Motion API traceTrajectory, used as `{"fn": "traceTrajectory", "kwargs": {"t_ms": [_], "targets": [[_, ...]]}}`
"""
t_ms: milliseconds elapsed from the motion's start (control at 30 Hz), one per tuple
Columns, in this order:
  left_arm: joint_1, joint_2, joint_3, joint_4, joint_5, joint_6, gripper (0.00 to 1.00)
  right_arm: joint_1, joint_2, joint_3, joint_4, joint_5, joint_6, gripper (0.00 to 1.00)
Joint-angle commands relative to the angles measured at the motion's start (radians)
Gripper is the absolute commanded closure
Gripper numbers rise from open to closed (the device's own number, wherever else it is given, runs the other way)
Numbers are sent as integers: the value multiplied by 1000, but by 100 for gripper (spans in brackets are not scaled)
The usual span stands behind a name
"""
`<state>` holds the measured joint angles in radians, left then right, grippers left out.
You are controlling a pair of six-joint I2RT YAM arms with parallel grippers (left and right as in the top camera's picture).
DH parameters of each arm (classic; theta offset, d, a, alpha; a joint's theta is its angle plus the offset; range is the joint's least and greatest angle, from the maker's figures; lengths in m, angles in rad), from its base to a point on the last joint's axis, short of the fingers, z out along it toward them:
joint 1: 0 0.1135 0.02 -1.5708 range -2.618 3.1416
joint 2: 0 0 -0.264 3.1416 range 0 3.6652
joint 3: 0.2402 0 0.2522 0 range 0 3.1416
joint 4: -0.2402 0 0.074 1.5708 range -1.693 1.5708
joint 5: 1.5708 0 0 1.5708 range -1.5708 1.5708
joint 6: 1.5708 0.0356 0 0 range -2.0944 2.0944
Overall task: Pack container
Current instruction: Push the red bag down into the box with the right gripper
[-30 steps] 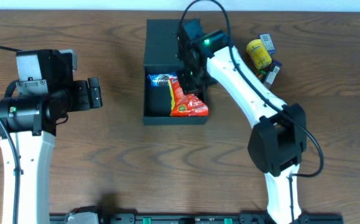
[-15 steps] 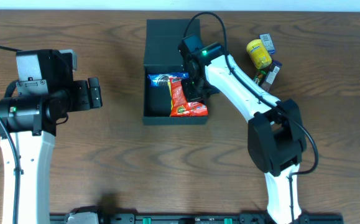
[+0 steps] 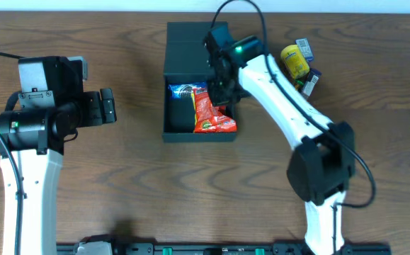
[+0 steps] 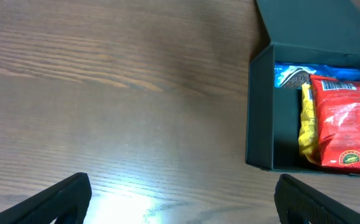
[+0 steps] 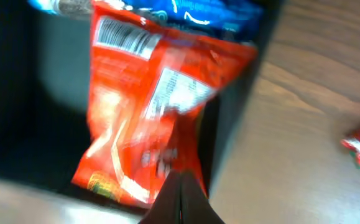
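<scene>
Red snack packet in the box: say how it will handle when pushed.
The red packet looks creased and glossy: probably floppy, somewhat slippery. Thin film pouch, so likely light. Flat, it should buckle or slide, not roll.

Robotics lab bench: two arms [image 3: 282, 106], wooden table [image 3: 155, 191].

**Even light overhead, blur at right wrist**

Overhead is bright and even, with faint soft shadows on the bench [image 3: 134, 184]. The left wrist view shows a white glare patch low on the wood. The right wrist view is smeared; print on the red packet [image 5: 148, 118] is unreadable.
</scene>
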<state>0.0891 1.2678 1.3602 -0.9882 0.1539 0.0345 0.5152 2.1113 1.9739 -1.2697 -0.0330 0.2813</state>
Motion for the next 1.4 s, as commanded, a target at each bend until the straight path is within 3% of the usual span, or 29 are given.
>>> {"fn": "traceTrajectory", "kwargs": {"t_ms": [0, 167, 500, 800, 1367], "targets": [[2, 4, 10, -2, 0, 14, 5, 10, -69, 27, -52, 8, -16, 99], [2, 4, 10, 0, 0, 14, 5, -6, -69, 27, -68, 69, -43, 99], [2, 4, 10, 1, 0, 15, 5, 6, -63, 6, -95, -101, -141, 99], [2, 4, 10, 1, 0, 14, 5, 53, -63, -114, -84, -103, -145, 99], [2, 4, 10, 1, 0, 14, 5, 55, -63, -356, 188, -34, -117, 99]]}}
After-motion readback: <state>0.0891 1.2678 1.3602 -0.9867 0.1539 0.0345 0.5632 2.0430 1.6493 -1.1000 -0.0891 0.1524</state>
